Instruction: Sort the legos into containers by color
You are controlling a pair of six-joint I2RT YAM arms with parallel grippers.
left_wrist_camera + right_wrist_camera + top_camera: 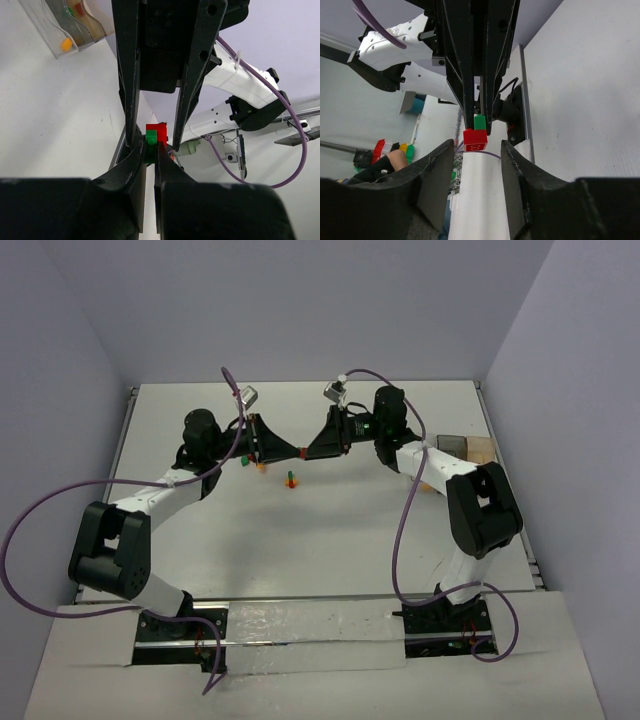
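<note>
Toward the middle of the tabletop [330, 540], a few bricks [290, 480] lie in two small clusters. Above them, clear of the surface, the left end effector [150, 152] is pressed together on a green brick [151, 142], which has a red brick [475, 139] stuck to it. The right end effector [477, 145] is spread, with a finger on each side of the red brick and gaps showing. Farther off, at the right edge, stand the containers [50, 30], with some bricks inside. Assessment: the bricks are light, rigid and smooth. The red one is best gripped squarely on its flat side faces, or it may twist out.
</note>
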